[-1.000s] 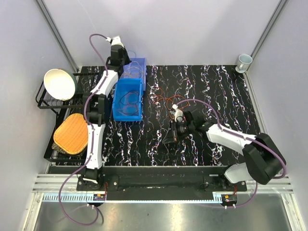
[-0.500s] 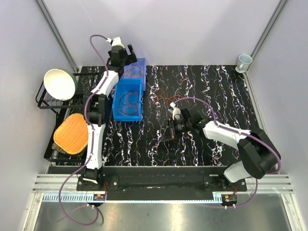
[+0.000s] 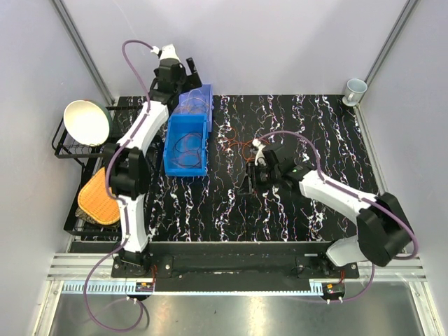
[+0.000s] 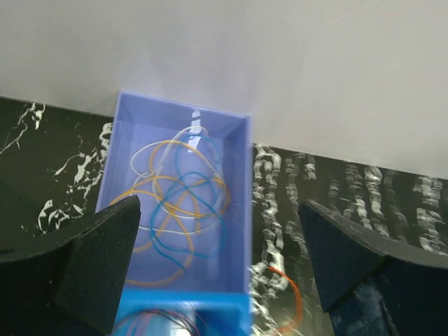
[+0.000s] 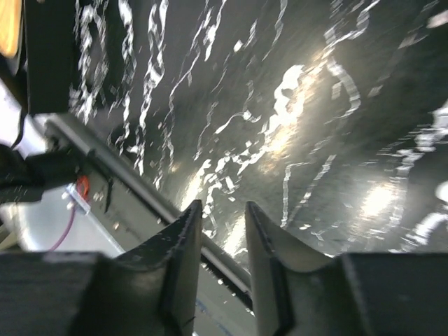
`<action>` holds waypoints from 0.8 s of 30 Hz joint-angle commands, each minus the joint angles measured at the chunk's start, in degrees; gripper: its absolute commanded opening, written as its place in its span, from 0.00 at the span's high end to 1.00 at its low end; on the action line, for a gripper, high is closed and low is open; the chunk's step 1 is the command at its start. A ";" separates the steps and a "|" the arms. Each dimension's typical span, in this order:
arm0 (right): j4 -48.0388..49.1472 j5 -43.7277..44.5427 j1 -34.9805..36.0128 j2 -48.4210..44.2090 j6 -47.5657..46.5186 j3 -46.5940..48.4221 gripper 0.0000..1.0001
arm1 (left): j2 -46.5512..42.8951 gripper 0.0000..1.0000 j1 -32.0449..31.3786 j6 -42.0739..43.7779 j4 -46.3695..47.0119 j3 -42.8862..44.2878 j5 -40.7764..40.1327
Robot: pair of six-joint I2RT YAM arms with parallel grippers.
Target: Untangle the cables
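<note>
Black marbled table carries blue bins, loose cables, a cup.

We count 2 arms, left arm + right arm, w/ 1 gripper apiece: left gripper, right gripper. Bins: 2, a pale blue bin & a darker blue bin. 1 white bowl, 1 black wire rack, 1 woven orange mat, 1 cup. The cables sit in 3 lots, 1 per bin + 1 loose on the tabletop; single wires too tangled to count.
</note>
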 commanded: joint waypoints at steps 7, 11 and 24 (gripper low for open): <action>-7.60 19.19 -0.26 -11.94 -2.11 2.92 0.41 | -19.83 0.02 -10.90 2.59 -7.78 -11.61 -6.12; -9.18 26.46 -0.26 -17.81 0.09 0.90 0.28 | -21.68 0.03 -16.35 4.44 -9.62 -14.07 -8.49; -18.06 46.53 -0.26 -32.77 8.79 -4.02 0.00 | -13.25 0.04 -27.95 1.63 -12.61 -15.40 -7.53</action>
